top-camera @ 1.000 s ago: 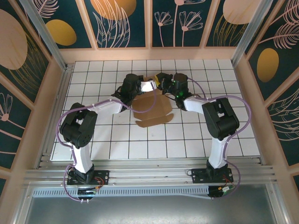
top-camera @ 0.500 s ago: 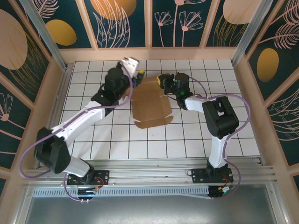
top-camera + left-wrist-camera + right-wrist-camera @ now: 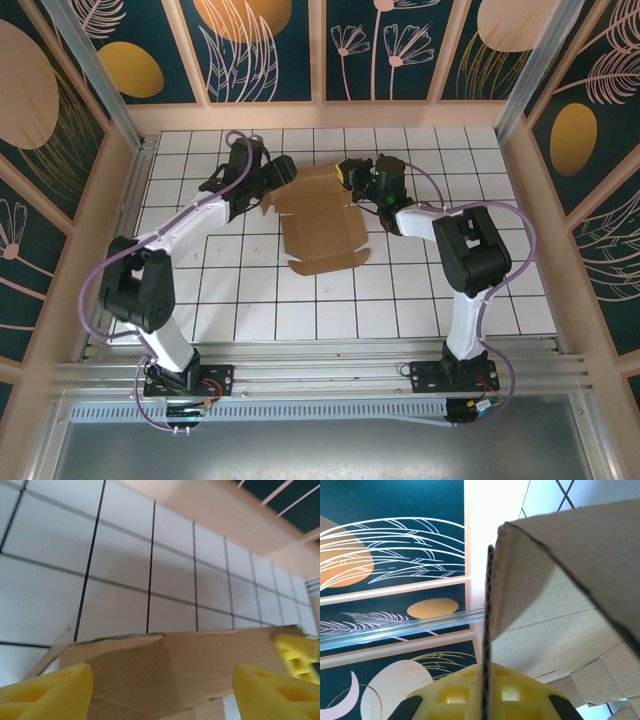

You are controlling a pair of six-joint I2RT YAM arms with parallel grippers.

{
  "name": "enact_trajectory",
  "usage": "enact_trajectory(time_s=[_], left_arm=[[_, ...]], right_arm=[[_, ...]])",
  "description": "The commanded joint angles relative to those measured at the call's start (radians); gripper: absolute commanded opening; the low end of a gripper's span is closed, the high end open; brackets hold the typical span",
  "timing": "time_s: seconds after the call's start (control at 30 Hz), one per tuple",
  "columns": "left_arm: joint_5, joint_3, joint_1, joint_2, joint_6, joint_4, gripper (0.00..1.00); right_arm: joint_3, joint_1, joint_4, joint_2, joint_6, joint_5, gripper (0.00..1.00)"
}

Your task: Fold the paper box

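Observation:
The paper box [image 3: 322, 225] lies partly folded, tan and unprinted, on the far middle of the tiled table. At the box's far left corner, my left gripper [image 3: 284, 172] is open. In the left wrist view its yellow fingertips [image 3: 47, 692] stand wide apart either side of a raised cardboard flap [image 3: 170, 665], with my left gripper [image 3: 162, 695] not pinching it. My right gripper [image 3: 348, 172] is at the far right corner. In the right wrist view my right gripper [image 3: 487, 692] is shut on the edge of an upright flap of the box [image 3: 570, 580].
The white gridded table [image 3: 250, 300] stretches toward the arm bases. A low wooden wall [image 3: 320, 115] runs close behind the box. A yellow finger of the right gripper [image 3: 297, 655] shows past the flap's right end in the left wrist view.
My left gripper let go of the far flap, opened, swung up and away to the left, then came back down to the box's far left corner. The right gripper closed on its flap.

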Motion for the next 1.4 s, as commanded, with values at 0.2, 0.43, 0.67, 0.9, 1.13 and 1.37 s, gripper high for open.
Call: enact_trajectory(time_s=[0.2,0.43,0.67,0.9,1.13,1.37], left_arm=[[0.183,0.077,0.010,0.153,-0.112,0.100,0.51],[0.242,0.049,0.018,0.178,-0.192,0.207,0.32],[0.223,0.046,0.021,0.162,-0.173,0.187,0.28],[0.079,-0.048,0.021,0.020,-0.012,0.146,0.53],[0.064,-0.283,0.012,-0.196,0.013,0.198,0.44],[-0.003,-0.476,-0.044,-0.203,-0.143,0.375,0.40]], right_arm=[[-0.027,-0.008,0.009,0.002,-0.036,-0.015,0.06],[-0.028,-0.009,0.010,0.010,-0.030,-0.022,0.06],[-0.033,-0.011,0.002,0.005,-0.033,-0.013,0.06],[-0.039,-0.012,-0.006,0.000,-0.039,-0.008,0.06],[-0.035,-0.015,-0.019,0.000,-0.052,-0.003,0.06],[-0.021,-0.013,-0.032,0.002,-0.067,-0.007,0.05]])
